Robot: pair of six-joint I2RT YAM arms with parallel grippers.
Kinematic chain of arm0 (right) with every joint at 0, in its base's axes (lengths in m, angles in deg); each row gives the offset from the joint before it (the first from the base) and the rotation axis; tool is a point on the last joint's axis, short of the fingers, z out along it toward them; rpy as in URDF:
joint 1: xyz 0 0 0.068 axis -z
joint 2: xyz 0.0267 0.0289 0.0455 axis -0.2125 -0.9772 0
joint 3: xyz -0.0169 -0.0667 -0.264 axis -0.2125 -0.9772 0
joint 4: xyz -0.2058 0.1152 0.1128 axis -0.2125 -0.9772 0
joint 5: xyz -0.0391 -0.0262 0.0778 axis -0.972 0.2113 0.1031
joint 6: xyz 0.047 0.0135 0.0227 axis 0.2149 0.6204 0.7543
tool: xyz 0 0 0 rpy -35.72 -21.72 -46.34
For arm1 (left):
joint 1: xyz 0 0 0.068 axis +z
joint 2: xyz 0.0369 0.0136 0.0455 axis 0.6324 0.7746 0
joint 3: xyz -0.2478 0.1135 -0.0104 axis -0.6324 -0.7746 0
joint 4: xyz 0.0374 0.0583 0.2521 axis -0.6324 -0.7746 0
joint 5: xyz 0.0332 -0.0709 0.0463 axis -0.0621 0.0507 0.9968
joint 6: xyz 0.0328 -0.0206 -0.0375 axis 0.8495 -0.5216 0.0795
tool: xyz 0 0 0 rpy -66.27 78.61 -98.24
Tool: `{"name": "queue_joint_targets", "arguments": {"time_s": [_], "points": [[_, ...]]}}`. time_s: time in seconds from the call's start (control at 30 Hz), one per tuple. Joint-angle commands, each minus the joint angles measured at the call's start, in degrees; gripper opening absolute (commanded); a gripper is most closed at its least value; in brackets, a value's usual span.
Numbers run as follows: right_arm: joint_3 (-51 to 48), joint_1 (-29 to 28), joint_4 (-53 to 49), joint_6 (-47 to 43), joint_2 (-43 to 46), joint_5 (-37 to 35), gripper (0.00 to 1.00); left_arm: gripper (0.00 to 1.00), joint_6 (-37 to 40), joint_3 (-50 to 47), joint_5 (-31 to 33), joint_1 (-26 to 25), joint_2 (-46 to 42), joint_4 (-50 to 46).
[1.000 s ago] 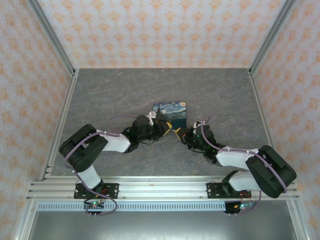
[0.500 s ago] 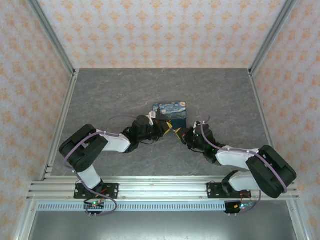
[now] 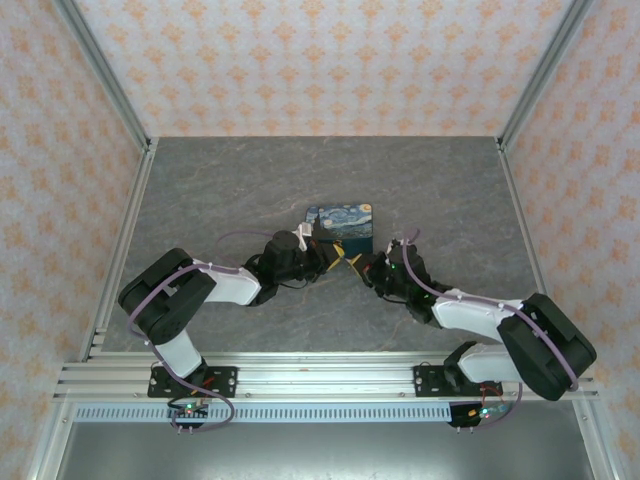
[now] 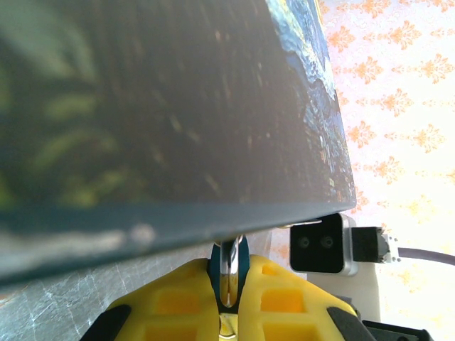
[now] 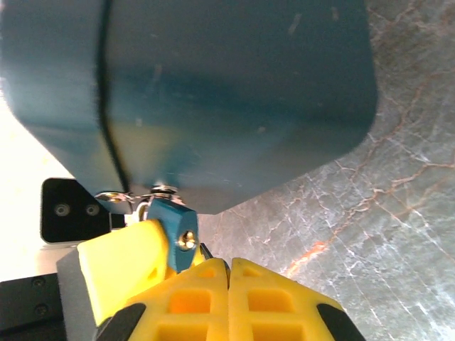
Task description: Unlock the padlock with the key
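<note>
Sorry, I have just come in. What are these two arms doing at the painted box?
Two robot arms meet at the near edge of the blue-and-yellow box on the grey table. The left end effector is shut on the small teal padlock at the box's edge. The right end effector is shut too, right beside the padlock; what it pinches is too small to tell. Whether the padlock is open cannot be seen.

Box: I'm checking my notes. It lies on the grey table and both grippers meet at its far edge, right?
No. The top view shows the left gripper and the right gripper meeting at the near edge of the box, on the arms' side. It does lie on the grey table.
</note>
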Motion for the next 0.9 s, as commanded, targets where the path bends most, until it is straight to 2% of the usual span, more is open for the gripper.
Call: {"name": "queue_joint_targets", "arguments": {"time_s": [0.0,0.87], "points": [[1.9,0.4,-1.5,-1.5,1.6,-0.9,0.0,0.0,0.3,1.0,-1.0,0.3,0.3,2.0],[3.0,1.6,1.2,-1.9,0.5,2.0,0.0,0.0,-2.1,2.2,-1.0,-0.7,0.9,2.6]]}}
